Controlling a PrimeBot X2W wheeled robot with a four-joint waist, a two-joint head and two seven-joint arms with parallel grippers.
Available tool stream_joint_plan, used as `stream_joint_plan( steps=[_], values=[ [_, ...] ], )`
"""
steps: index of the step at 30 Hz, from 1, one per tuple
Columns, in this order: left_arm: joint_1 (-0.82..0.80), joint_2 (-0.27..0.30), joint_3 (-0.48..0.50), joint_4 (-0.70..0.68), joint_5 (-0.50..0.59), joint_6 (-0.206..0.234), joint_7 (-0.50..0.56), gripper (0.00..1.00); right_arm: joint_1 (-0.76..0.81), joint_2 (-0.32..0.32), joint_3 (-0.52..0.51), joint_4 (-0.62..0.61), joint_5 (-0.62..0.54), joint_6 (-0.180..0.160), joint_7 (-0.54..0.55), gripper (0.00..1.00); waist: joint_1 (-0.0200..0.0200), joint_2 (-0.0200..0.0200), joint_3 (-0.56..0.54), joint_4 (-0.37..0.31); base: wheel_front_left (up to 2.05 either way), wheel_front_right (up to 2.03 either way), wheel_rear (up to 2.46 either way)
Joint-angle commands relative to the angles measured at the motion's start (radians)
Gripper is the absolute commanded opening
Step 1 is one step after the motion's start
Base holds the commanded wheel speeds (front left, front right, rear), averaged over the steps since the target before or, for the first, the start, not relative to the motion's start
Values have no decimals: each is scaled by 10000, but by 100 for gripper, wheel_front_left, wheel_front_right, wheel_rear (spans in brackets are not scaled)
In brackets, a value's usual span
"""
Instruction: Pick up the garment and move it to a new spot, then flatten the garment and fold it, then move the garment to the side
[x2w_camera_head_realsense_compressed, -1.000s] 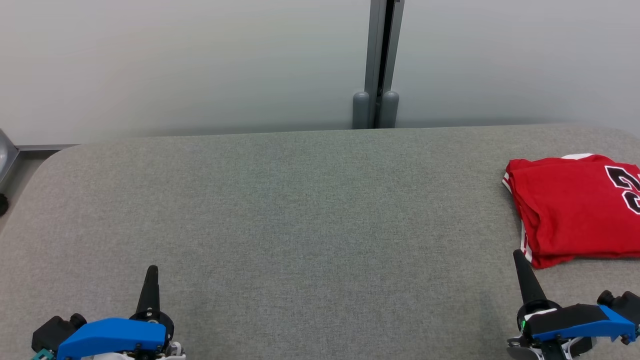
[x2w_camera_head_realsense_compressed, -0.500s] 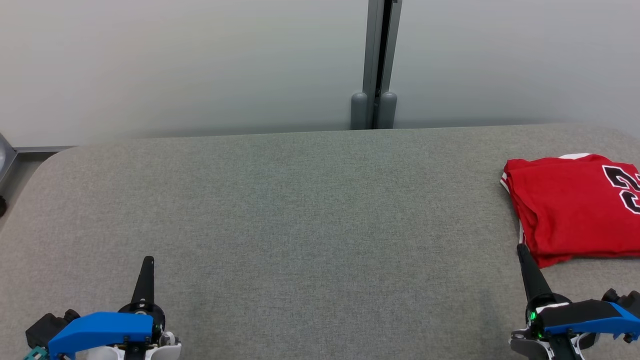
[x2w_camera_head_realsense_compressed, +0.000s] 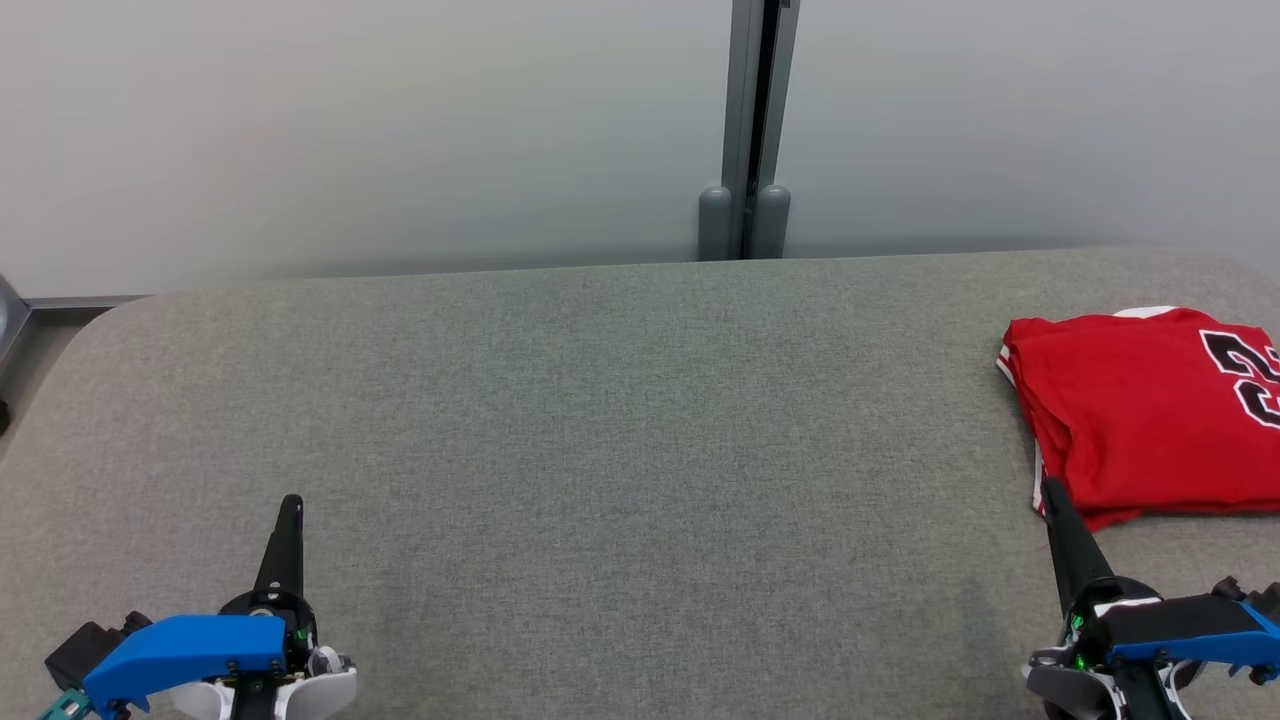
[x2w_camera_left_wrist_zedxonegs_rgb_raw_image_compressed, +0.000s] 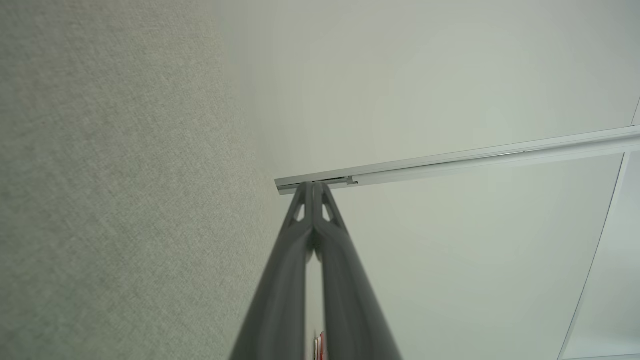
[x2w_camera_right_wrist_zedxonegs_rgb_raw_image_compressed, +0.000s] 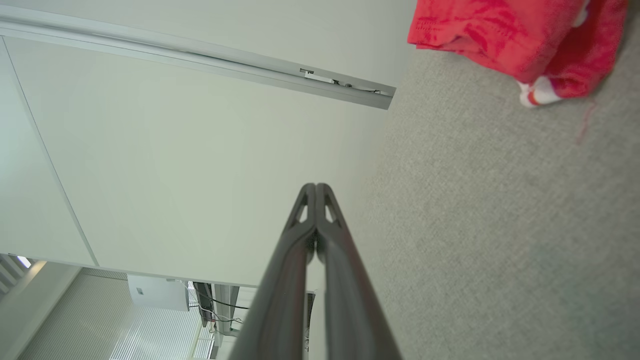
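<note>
Red garment (x2w_camera_head_realsense_compressed: 1140, 410) lay folded just beyond the tip of the right gripper (x2w_camera_head_realsense_compressed: 1050, 487), and both grippers were pressed shut with nothing in them.

On the grey padded table (x2w_camera_head_realsense_compressed: 620, 420) the stack sat ahead of the right fingers and to their outer side, well apart from the left gripper (x2w_camera_head_realsense_compressed: 290, 503), whose fingers also met along their length. Whether its near corner touched the right fingertip was hard to tell from the head view. It looked light, limp and several layers thick, so it would probably sag and come unfolded if lifted by one layer. A pinch through the whole stack at the near folded edge seemed the safest hold. On the fabric top it would likely drag rather than slide.
</note>
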Motion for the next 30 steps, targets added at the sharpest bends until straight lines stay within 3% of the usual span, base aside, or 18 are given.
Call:
stream_joint_plan(
  steps=[1,30],
  values=[
    [-235,-8,128,-91,-190,-81,78,0,-167,-46,-50,-106,266,0,66,0,0,-1,-3,-6,0,0,0],
    [-501,-227,602,-115,-1783,-424,565,0,-228,-53,-264,-319,2269,0,560,0,0,-1,-47,-95,0,0,0]
  ],
)
